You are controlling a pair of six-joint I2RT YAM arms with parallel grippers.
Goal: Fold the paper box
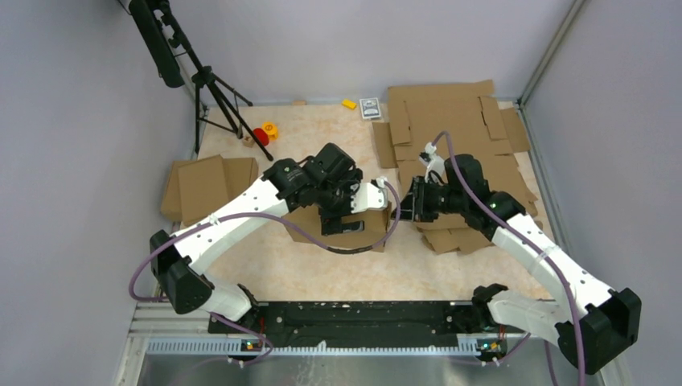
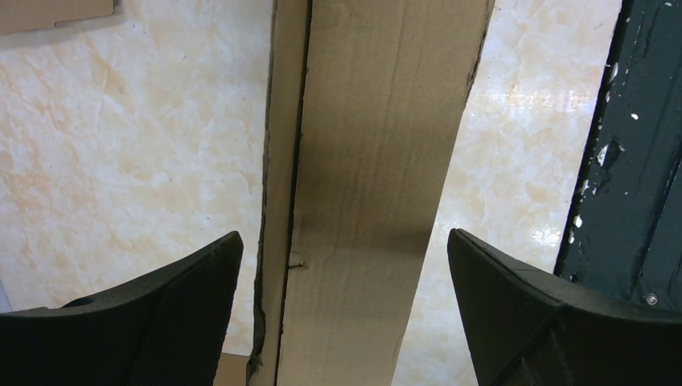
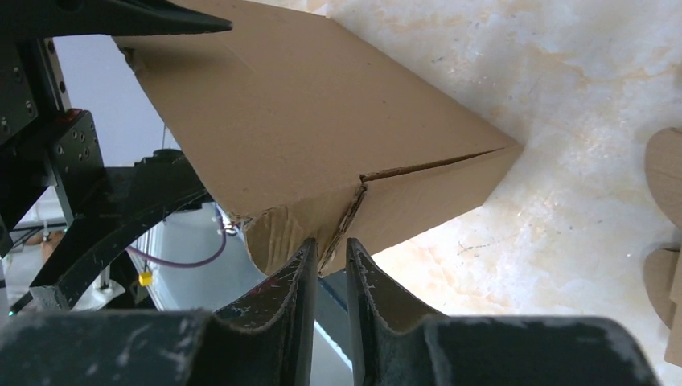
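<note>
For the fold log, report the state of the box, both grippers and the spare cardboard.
Box: partly folded, between the two grippers.
Left gripper: open, astride a box panel.
Right gripper: part open at a box corner.
Sheet pile: flat, unfolded, far right.
Small pieces: lying flat at the left.
</note>
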